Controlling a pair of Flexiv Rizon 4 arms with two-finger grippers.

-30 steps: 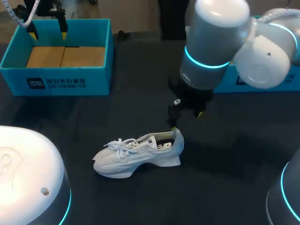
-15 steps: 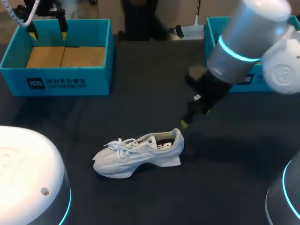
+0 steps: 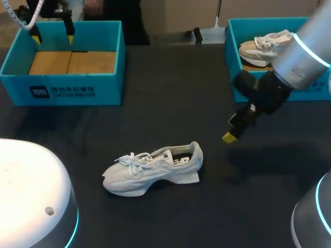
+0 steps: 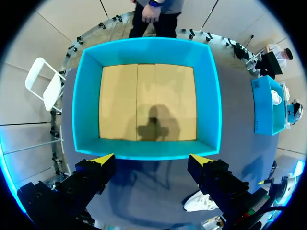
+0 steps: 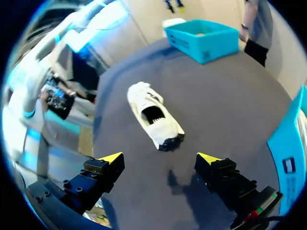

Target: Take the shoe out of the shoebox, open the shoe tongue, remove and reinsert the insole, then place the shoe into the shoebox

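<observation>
Overhead: white sneaker [image 3: 155, 173] sits upright on the table [image 3: 155, 77], right gripper [image 3: 235, 129] near its heel. Left wrist: left gripper [image 4: 151, 160] spread wide above the empty shoebox [image 4: 144, 48]. Right wrist: fingers [image 5: 111, 158] gape, sneaker ahead (light, soft; firmer heel collar likely grips best).

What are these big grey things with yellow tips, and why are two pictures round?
These are two robot arms at a dark table. Each ends in a gripper: two fingers with yellow tips. One picture looks down from above; the two round ones come from cameras on the wrists. The left gripper hangs open above an empty turquoise cardboard box. The right gripper is open too, near the white lace-up sneaker lying on the table. A second turquoise box holds a beige sneaker. Nothing is held.
</observation>
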